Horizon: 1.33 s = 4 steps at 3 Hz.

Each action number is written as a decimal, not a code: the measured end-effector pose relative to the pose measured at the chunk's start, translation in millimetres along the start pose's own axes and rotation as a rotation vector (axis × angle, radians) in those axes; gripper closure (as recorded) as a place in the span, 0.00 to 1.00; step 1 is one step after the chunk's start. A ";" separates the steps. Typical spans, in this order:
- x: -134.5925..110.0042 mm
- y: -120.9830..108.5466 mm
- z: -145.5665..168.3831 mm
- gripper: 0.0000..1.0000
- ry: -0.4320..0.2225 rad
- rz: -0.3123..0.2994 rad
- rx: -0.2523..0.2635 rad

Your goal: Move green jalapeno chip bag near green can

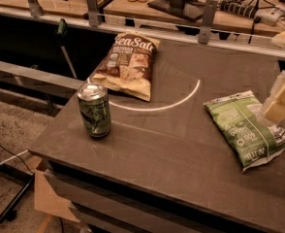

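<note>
The green jalapeno chip bag (246, 128) lies flat on the right side of the dark table (171, 149), its length running toward the front right. The green can (94, 110) stands upright near the table's left front, far from the bag. My gripper (281, 101) is at the right edge of the view, a pale blocky shape hovering over the bag's far right end.
A brown-and-tan "Sea Salt" chip bag (128, 64) lies at the back left of the table. A white arc (166, 103) is marked on the tabletop. A rail with metal posts (208, 13) runs behind the table. The floor drops away at left.
</note>
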<state>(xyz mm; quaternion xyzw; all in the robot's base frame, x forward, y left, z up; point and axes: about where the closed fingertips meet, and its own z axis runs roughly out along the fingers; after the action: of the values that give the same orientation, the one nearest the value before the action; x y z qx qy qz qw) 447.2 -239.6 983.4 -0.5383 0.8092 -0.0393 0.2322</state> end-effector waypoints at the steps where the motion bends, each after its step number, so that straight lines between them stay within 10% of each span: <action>1: 60.2 -13.1 9.0 0.00 -0.105 0.206 0.070; 2: 118.2 -33.5 20.8 0.00 -0.247 0.429 0.093; 4: 134.8 -27.8 56.1 0.00 -0.366 0.503 -0.052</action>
<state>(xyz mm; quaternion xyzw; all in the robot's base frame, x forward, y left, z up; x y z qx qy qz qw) 452.2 -360.7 897.2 -0.3251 0.8626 0.1379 0.3624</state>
